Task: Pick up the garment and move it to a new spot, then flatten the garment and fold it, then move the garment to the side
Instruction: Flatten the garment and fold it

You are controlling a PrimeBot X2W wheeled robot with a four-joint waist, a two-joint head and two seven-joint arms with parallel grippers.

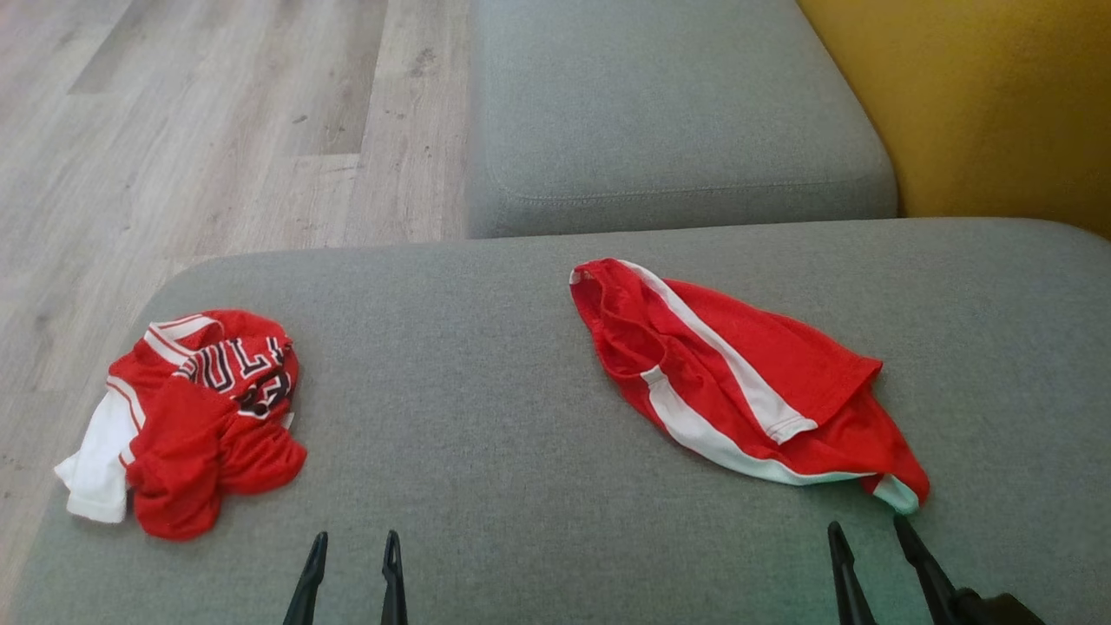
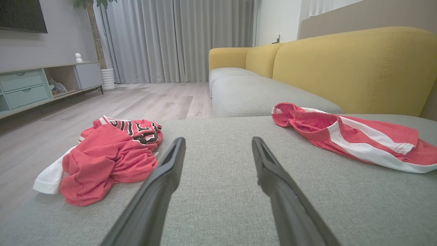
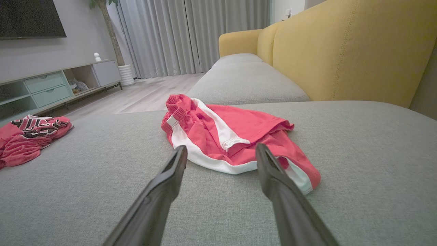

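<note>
While the left hand (image 1: 357,535) hangs open well apart, the right hand (image 1: 866,522), also spread, sits just short of the red shorts (image 1: 746,365), their long axis running away leftward.

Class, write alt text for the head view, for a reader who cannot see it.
Two crumpled red garments lie apart on a grey sofa cushion: a lettered jersey at the left, white-striped shorts at the right. The left gripper and right gripper rise open and empty from the bottom edge.
</note>
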